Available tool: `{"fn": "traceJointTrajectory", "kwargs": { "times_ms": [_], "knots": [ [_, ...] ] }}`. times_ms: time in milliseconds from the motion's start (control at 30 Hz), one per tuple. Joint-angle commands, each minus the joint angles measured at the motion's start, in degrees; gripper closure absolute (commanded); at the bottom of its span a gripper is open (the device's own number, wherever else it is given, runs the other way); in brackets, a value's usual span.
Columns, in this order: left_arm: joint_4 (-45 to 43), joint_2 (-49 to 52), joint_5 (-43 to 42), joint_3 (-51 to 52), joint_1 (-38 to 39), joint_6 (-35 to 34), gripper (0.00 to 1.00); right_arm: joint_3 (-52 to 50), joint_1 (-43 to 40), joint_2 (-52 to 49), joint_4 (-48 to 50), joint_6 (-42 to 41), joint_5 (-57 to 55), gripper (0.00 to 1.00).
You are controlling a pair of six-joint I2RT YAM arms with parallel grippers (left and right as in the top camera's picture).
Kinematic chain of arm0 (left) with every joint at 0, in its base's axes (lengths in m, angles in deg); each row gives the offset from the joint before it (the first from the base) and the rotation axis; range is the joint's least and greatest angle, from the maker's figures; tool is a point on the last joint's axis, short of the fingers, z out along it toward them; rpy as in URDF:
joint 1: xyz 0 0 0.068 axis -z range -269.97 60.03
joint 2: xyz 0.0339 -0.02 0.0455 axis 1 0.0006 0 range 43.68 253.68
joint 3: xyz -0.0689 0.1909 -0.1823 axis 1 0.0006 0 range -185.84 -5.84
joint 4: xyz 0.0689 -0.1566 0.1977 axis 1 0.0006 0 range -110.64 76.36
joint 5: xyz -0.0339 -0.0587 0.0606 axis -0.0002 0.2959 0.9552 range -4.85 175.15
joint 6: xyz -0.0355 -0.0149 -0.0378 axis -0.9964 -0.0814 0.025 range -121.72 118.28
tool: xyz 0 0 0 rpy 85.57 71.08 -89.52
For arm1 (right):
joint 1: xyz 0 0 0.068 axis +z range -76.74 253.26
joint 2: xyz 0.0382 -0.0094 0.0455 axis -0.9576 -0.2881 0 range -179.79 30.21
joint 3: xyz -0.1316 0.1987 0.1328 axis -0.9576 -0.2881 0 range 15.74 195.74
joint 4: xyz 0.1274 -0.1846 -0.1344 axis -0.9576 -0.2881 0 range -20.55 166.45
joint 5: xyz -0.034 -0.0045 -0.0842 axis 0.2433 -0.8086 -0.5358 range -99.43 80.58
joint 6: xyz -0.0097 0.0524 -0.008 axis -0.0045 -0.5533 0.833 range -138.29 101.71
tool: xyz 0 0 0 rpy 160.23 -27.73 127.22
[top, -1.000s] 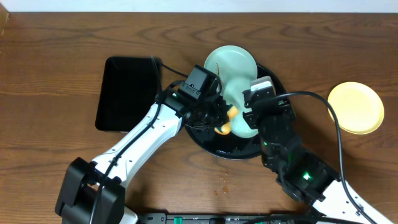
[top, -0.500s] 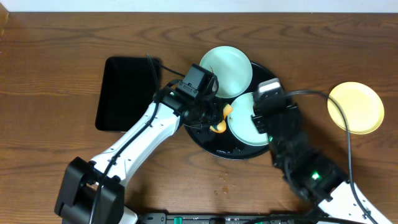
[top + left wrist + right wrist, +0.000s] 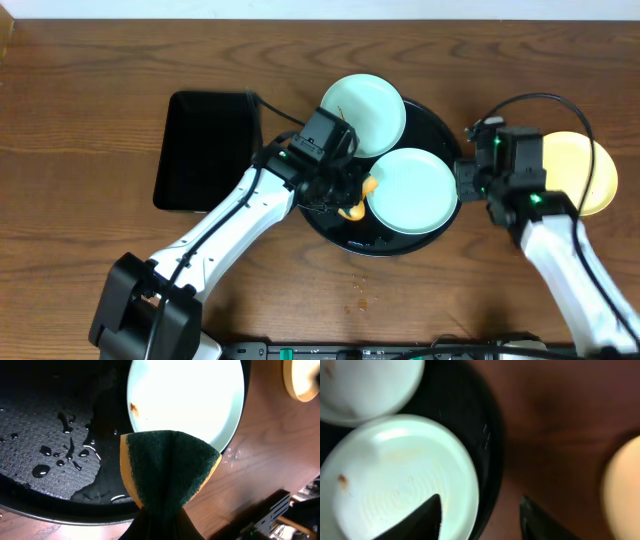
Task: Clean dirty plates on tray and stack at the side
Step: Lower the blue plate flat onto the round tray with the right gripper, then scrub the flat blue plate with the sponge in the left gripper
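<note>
Round black tray [image 3: 437, 118]: centre of the overhead frame on the wooden tabletop [image 3: 90, 60]; water droplets [image 3: 49, 451] bead its glossy floor.
Lower mint plate [image 3: 415, 192]: flat inside the tray, right of centre; a brown smudge [image 3: 133, 407] sits near its rim.
Upper mint plate [image 3: 364, 100]: at the tray's upper left, overlapping the rim.
Yellow plate [image 3: 592, 158]: on the tabletop at the right edge, clear of the tray, partly under the right arm.
Left gripper [image 3: 338, 188]: jaws pinching a sponge [image 3: 167, 472], green scouring face with a yellow edge, at the lower plate's left rim; contact cannot be told.
Right gripper [image 3: 480, 500]: jaws spread, nothing between them, over the tray's right rim beside the lower plate.
Rectangular black tray [image 3: 205, 150]: left of the round tray.
</note>
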Motion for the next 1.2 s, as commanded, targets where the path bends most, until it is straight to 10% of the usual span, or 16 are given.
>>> {"fn": "traceJointTrajectory", "kwargs": {
  "times_ms": [0, 733, 1167],
  "knots": [
    [0.0, 0.7, 1.0, 0.5, 0.0, 2.1, 0.92, 0.4, -1.0, -6.1, 0.1, 1.1, 5.1, 0.59],
    [1.7, 0.7, 1.8, 0.5, 3.3, 3.8, 0.92, 0.3, 1.3, -20.3, 3.3, 0.5, 1.8, 0.99],
    [2.3, 4.2, -6.4, -0.8, 6.9, -4.8, 0.92, 0.4, 1.4, -20.3, 4.1, 0.4, 4.8, 0.99]
  ]
}}
